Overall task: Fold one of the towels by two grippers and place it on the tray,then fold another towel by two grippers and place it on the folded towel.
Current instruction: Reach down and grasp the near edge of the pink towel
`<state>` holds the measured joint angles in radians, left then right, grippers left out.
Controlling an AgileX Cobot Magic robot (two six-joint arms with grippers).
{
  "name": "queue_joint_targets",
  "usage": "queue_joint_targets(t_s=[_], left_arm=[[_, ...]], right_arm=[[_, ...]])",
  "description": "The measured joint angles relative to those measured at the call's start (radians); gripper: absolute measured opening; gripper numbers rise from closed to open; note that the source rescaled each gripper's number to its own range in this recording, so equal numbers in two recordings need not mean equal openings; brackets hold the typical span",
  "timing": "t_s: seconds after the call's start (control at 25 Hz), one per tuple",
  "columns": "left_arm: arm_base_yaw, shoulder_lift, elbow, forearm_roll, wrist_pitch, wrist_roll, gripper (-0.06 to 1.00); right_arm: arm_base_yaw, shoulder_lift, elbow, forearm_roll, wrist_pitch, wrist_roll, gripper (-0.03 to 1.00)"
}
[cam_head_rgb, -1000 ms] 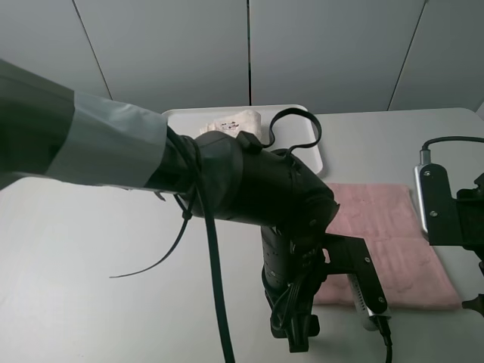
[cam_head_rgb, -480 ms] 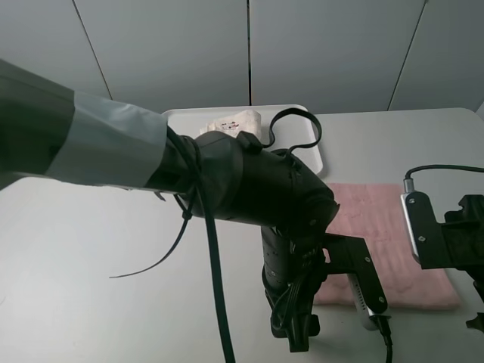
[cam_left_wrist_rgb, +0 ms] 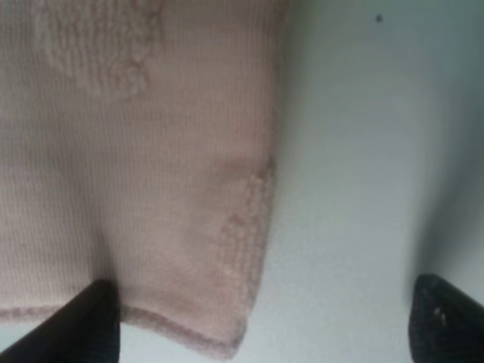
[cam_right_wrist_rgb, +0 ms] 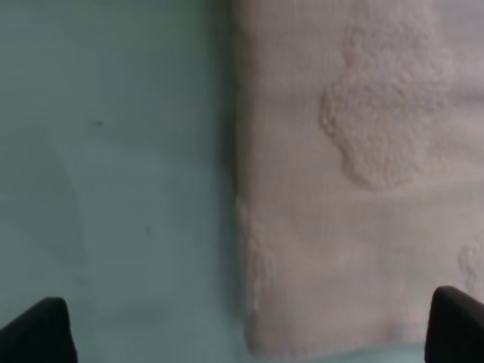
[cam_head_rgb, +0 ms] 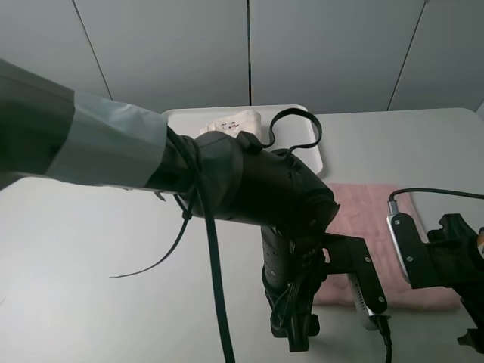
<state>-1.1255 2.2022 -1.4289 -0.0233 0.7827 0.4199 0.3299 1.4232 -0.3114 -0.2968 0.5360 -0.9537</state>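
Observation:
The pale pink towel [cam_head_rgb: 370,215] lies flat on the table at the right. The cream towel [cam_head_rgb: 231,121] sits folded on the white tray [cam_head_rgb: 178,117] at the back, partly hidden by my left arm [cam_head_rgb: 249,189]. My left gripper [cam_left_wrist_rgb: 265,333] hangs open over the pink towel's [cam_left_wrist_rgb: 136,189] near left corner, one fingertip over cloth, the other over bare table. My right gripper [cam_right_wrist_rgb: 246,340] is open over the towel's [cam_right_wrist_rgb: 348,189] near right corner, straddling its side edge. In the high view the right arm [cam_head_rgb: 442,261] stands at the towel's right end.
The grey-white table [cam_head_rgb: 91,249] stretches wide to the left of the towel. Black cables and a loose cable tie [cam_head_rgb: 178,234] trail from my left arm. Grey wall panels stand behind the tray.
My right arm has moved left and toward the table's near edge, over the pink towel's near right corner. The left arm and both towels have stayed put.

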Motion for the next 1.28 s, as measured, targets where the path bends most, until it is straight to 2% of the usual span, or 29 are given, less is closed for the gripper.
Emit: queue_joint_targets(t_s=[0.36,0.6,0.88,1.08,1.28], left_arm=[[0.0,0.0,0.0,0.012,0.0,-0.002,1.0],[0.0,0.0,0.0,0.014,0.0,-0.002,1.0],[0.0,0.0,0.0,0.023,0.009,-0.002,1.0],[0.0,0.0,0.0,0.036,0.014,-0.002,1.0],[0.0,0.0,0.0,0.04,0.014,-0.002,1.0]], right_arm=[[0.0,0.042,0.042,0.002,-0.061,-0.045,1.0],[0.0,0.042,0.042,0.002,-0.088,-0.018,1.0],[0.0,0.042,0.042,-0.027,-0.086,0.067,1.0],[-0.072,0.026,0.044,-0.084,-0.086,0.14,1.0],[-0.1,0.014,0.044,-0.055,-0.105,0.135,1.0]])
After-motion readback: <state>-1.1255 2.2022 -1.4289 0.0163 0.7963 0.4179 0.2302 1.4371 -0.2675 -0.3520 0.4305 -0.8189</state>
